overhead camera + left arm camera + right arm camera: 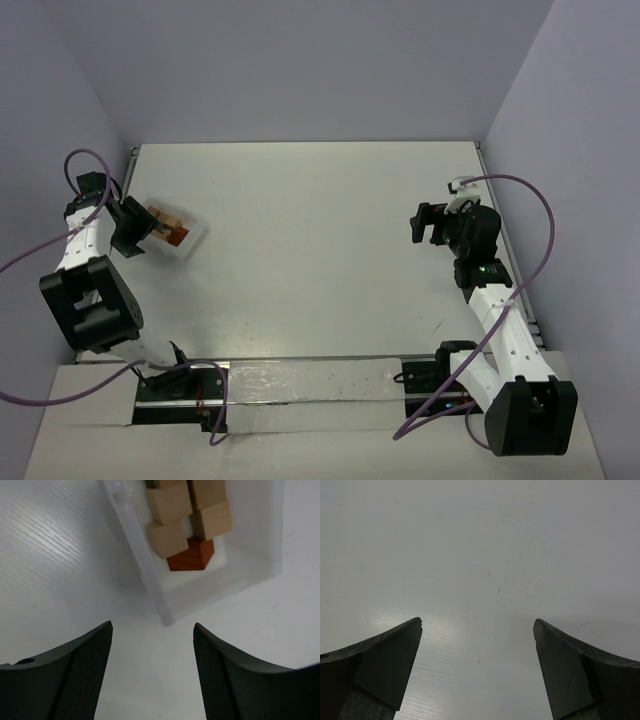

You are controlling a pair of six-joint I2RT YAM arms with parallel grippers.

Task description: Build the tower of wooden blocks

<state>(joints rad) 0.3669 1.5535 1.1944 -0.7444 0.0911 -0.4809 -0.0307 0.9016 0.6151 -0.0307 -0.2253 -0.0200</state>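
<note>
Looking at the left gripper (152, 626), its jaws stand apart with nothing between them, just short of the near corner of the tray (142, 570). Tray itself is clear plastic. Wood blocks (167, 505) lie inside the tray in 2 rows, tan cubes with 1 reddish-brown piece (191, 556) at the end nearest that gripper. Right gripper (477, 624) hangs well away from the tray over the table (480, 540), jaws wide, holding nothing.
</note>
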